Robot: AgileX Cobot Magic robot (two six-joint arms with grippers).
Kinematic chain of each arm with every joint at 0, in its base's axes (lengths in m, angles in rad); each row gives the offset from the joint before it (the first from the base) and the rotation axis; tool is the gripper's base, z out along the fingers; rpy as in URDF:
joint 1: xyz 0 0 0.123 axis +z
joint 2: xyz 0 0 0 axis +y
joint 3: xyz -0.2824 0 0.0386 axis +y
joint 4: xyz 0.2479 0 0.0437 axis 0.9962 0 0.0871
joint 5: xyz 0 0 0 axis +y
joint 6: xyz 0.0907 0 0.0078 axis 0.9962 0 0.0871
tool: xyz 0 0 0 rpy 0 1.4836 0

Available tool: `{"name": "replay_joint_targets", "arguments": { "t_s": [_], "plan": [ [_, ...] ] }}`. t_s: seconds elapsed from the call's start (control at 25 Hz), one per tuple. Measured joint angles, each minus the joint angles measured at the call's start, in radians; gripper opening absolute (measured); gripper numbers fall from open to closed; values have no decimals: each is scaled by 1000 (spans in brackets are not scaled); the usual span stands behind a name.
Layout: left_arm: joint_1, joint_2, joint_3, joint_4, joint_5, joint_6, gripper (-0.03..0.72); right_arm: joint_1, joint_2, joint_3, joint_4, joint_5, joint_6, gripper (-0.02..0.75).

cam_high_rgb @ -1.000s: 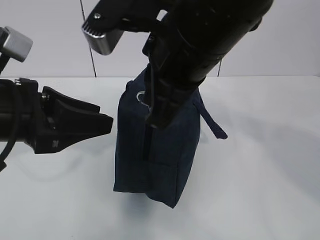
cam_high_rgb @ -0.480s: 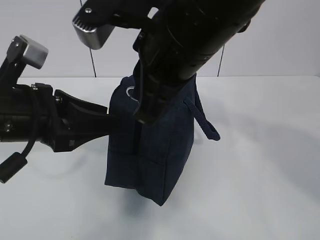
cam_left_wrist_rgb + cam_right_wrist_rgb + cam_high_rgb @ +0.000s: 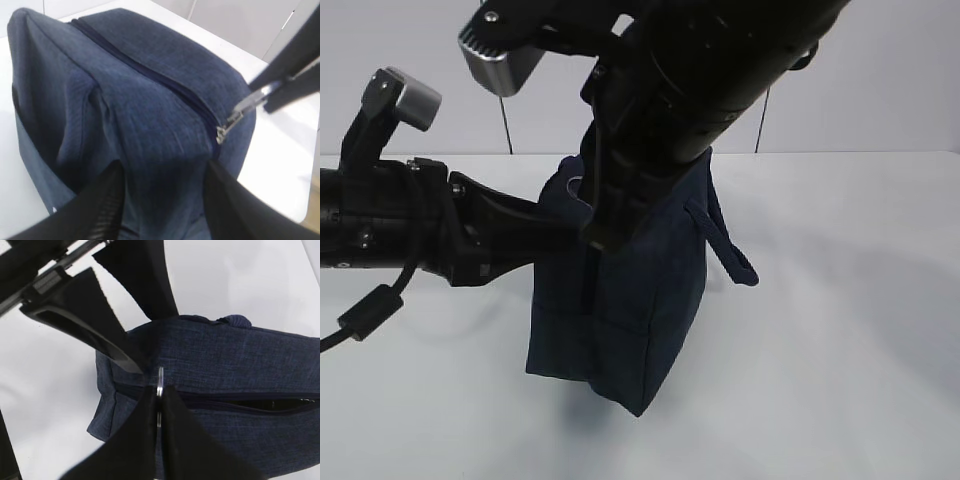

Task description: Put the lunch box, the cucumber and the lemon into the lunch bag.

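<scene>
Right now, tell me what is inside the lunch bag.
Nothing inside shows. The lunch bag is zipped along most of its top; the right gripper pinches the ring pull. A narrow dark gap by the zipper reveals no contents.

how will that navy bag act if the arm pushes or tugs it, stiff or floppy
Probably floppy: the bag creases and the left gripper is still open around its end. It may lean or slide, standing tall on the table. The right gripper, pinching the zipper ring, likely pulls the cloth along.
</scene>
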State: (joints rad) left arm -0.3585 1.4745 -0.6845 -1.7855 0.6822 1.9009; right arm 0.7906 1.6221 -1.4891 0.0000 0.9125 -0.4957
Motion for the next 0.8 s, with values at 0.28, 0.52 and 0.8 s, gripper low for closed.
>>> {"name": "replay_joint_targets", "arguments": {
  "t_s": [0.28, 0.52, 0.8],
  "plan": [
    [0, 23, -7, -2, 6, 0, 118, 0, 0, 0, 0, 0, -1, 8],
    [0, 52, -11, -6, 45, 2, 16, 0, 0, 0, -7, 4, -1, 8],
    [0, 52, -11, -6, 50, 2, 4, 0, 0, 0, -37, 4, 23, 8]
  ]
}}
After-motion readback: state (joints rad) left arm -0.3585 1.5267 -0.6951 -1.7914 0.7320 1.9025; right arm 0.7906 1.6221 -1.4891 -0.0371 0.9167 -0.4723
